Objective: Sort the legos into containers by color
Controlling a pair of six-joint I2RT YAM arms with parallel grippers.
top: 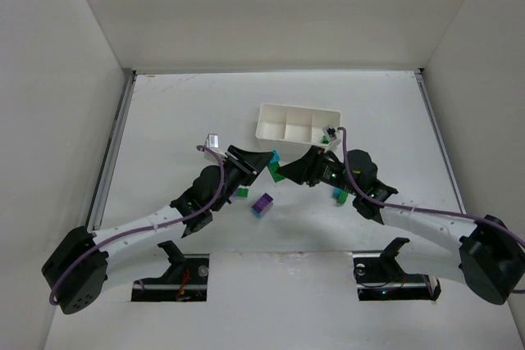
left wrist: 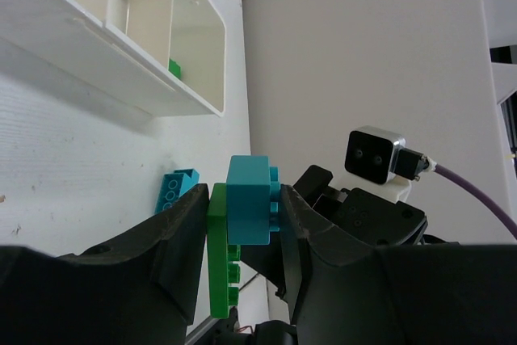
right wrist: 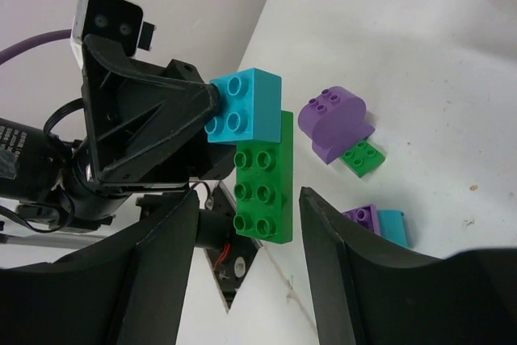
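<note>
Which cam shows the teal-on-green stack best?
Right wrist: the stack faces it, studs and both colours clear. Left wrist sees it edge-on, pinched between fingers; top external shows a tiny teal-green speck.

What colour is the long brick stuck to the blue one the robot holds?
The long brick is green, clearest in the right wrist view.

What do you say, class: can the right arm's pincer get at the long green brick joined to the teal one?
Probably yes. The right pincer stands open astride the green brick, with nothing between. The left pincer clamps the pair where the teal brick sits on the green one, leaving the rest of the green length bare.
</note>
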